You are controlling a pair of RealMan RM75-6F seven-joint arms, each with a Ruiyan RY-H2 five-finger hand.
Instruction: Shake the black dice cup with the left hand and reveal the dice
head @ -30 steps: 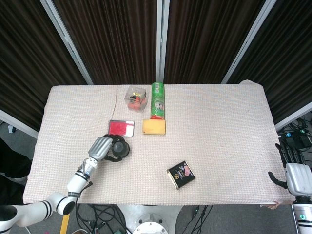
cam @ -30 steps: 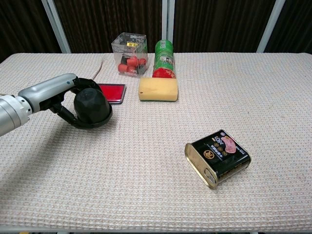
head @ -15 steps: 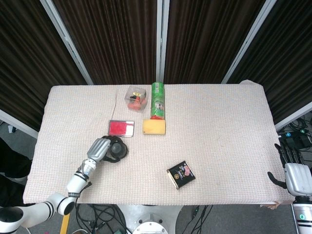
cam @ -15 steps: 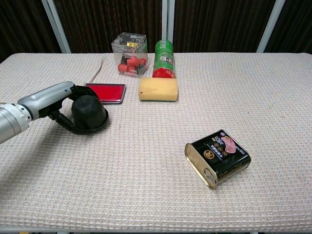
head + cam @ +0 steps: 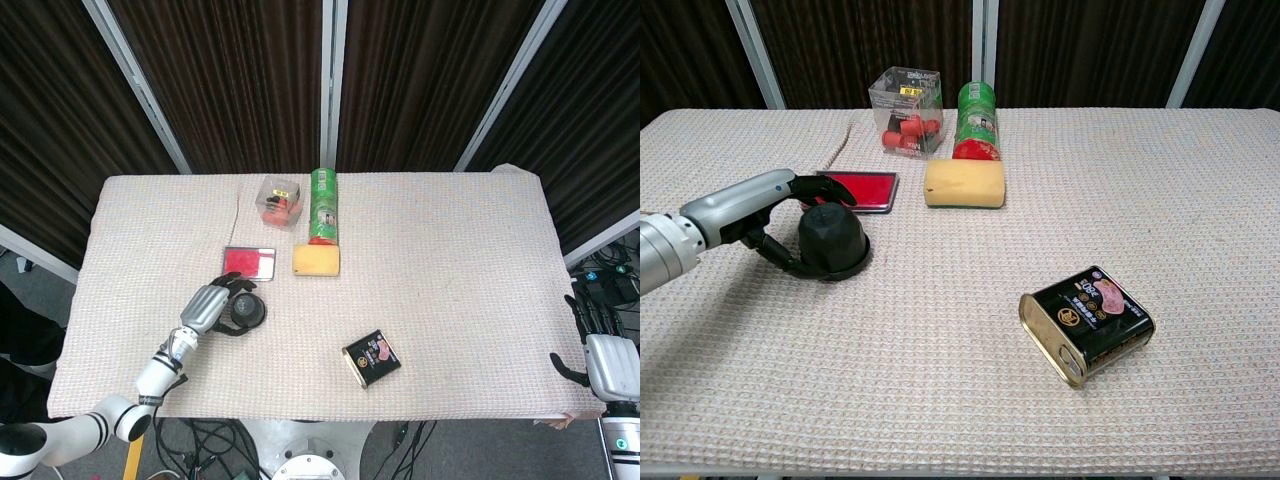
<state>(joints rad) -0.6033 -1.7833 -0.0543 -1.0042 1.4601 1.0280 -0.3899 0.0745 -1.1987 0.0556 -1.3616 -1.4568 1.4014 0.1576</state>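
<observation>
Mostly hidden dice, left robot hand (image 5: 760,205) open beside black dice cup (image 5: 833,240) mouth-down, right robot hand (image 5: 605,350) edge-cropped, grip unreadable.

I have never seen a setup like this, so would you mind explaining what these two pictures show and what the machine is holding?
This is a two-armed robot at a table, steered remotely by a person. One picture looks down from its head, the other looks forward from its chest.

Its left robot hand has let go of a black dice cup standing mouth-down on the cloth-covered table; it is meant to shake the cup and reveal the dice. No dice are visible. The right robot hand waits off the table's edge, holding nothing, and shows only in the head view.

Also on the table: a red flat case, a yellow sponge, a green canister, a clear box of red pieces and a black tin.
</observation>
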